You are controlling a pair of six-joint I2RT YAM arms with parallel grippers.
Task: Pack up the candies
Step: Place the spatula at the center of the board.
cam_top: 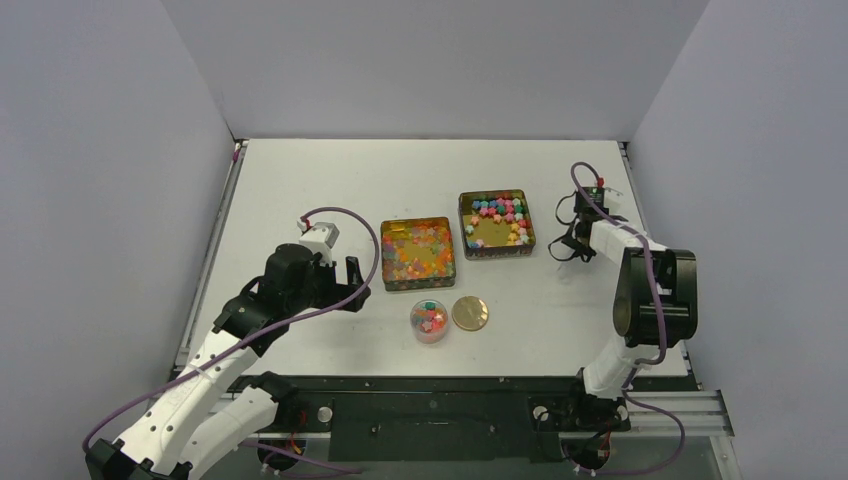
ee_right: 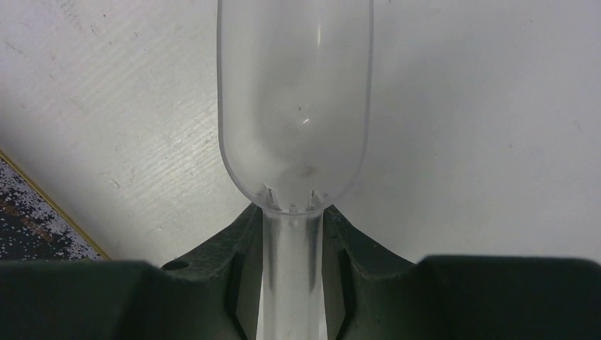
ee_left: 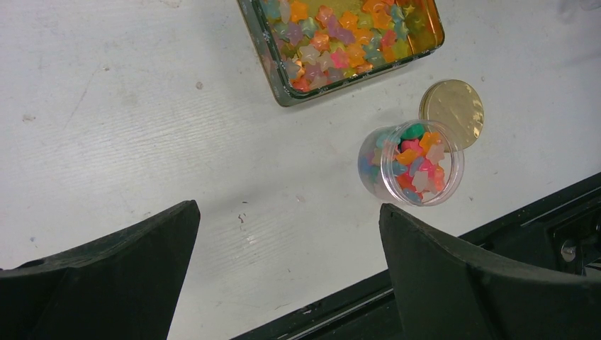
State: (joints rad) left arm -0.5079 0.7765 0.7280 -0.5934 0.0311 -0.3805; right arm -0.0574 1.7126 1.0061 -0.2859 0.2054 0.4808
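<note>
White shells and black joints are seen on the left arm (cam_top: 215, 355) at seven o'clock and on the right arm (cam_top: 650, 295) at four o'clock. A purple cable (cam_top: 340, 209) is looped along each. The left gripper (ee_left: 287, 209) is fitted with black wedge fingers.

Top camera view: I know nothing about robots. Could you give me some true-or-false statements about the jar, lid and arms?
1. The gold lid sits on the jar. False: it lies on the table beside the open jar.
2. The jar holds mixed candies. True.
3. The right jaws are shut on a clear scoop. True.
4. The scoop is full of candies. False: it is empty.
5. The left jaws grip the jar. False: they are open, holding nothing.
</note>
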